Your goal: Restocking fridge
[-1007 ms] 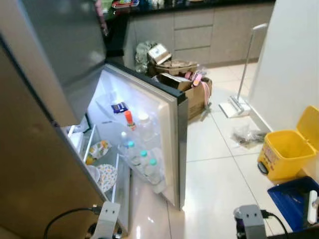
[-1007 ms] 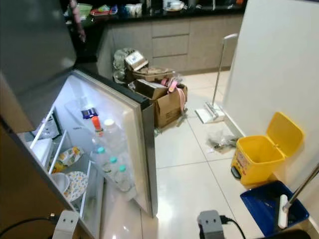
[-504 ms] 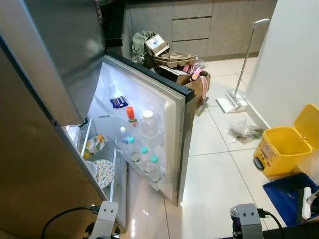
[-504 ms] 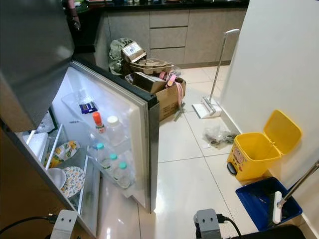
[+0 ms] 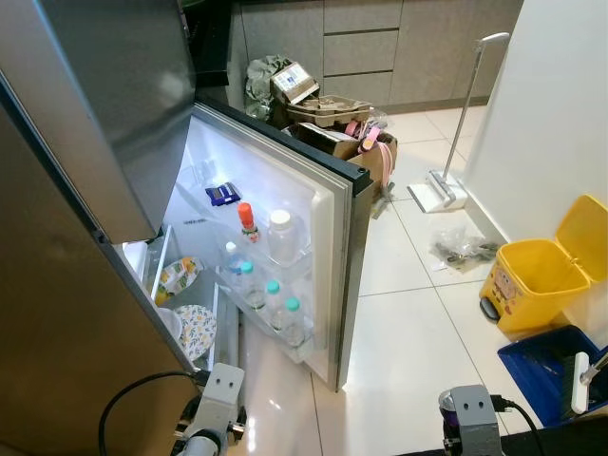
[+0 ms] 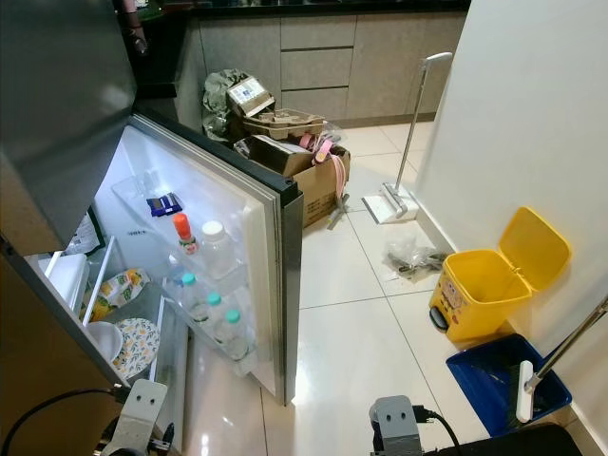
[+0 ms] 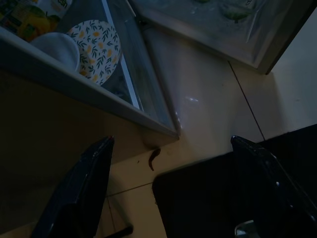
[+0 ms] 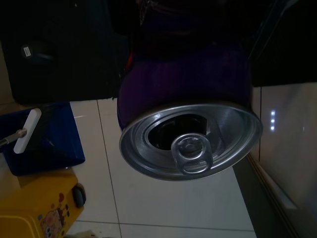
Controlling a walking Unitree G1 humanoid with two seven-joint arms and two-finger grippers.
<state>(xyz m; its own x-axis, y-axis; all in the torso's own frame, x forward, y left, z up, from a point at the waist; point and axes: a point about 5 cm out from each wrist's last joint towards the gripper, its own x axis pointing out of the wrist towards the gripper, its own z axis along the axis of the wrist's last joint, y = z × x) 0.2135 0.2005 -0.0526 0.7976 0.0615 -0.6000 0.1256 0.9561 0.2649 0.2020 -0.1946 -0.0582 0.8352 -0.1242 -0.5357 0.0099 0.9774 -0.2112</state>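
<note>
A purple can [image 8: 185,104] with a silver pull-tab top is held clamped in the right gripper [image 8: 188,29], low beside the robot's body and above the pale tiled floor [image 5: 408,313]; its rim can just be made out at the lower edge of the left eye view. The left gripper [image 7: 173,193] is seen with its two black fingers [image 7: 81,188] spread wide apart and nothing between them, hanging low by the bottom corner of the fridge. The fridge door [image 5: 285,218] is swung open toward the room — water bottles with teal caps [image 5: 271,309], a larger white-capped bottle [image 5: 281,237] and an orange-capped bottle [image 5: 248,221] are lined up in its shelves. Inside the fridge, a patterned plate [image 5: 197,328] is set on a lower shelf, a yellow packet [image 5: 179,277] just above it. A yellow pedal bin [image 5: 537,285] with its lid raised stands by the white wall, a blue dustpan [image 5: 551,375] near it, and a cardboard box [image 5: 356,157] of clutter sits behind the door.
</note>
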